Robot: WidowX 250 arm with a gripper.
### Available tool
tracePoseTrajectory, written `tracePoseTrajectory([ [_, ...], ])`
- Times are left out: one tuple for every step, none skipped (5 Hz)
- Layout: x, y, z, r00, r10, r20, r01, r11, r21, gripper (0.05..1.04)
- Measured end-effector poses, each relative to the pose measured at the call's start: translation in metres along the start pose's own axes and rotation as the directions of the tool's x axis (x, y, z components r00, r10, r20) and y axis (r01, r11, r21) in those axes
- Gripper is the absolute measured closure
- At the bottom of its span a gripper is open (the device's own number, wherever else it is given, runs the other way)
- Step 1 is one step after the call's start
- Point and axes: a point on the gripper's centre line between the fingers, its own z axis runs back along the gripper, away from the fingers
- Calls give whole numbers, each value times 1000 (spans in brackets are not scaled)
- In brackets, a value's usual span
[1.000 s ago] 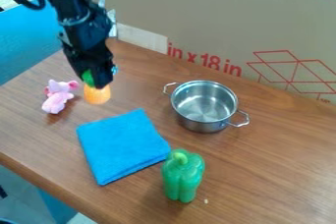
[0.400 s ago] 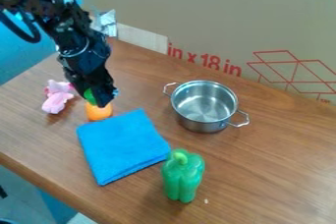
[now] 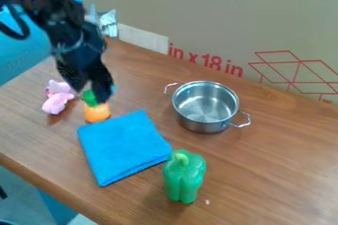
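The black gripper (image 3: 91, 91) hangs at the left of the table, its fingers apart just over an orange toy (image 3: 97, 113) with a green top (image 3: 90, 97). One finger stands in front of the top's right side, and whether they touch cannot be told. The toy is upright beside the upper left corner of a folded blue cloth (image 3: 123, 147). Left of it lies a pink plush toy (image 3: 58, 99). A steel pot (image 3: 206, 106) with two handles stands to the right, and a green toy pepper (image 3: 184, 177) is upright near the cloth's lower right corner.
A large cardboard panel (image 3: 224, 26) with red print rises along the table's back edge. The wooden table's (image 3: 277, 169) front edge slants down from the left, beneath the cloth.
The orange toy came forward and down to the cloth's corner with the gripper. Since the middle frame, the gripper has risen slightly, its fingers have parted, and more of the green top shows.
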Motion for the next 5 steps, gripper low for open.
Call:
tracePoseTrajectory([
  [16,-3,41,995,6,104,-8,1000,22,78],
  [33,-9,64,992,-41,117,39,999,21,82],
  [64,-46,63,982,-166,85,172,983,-70,82],
  [97,-104,43,934,-354,53,358,923,-141,82],
  [94,-153,35,895,-445,33,443,877,-187,82],
])
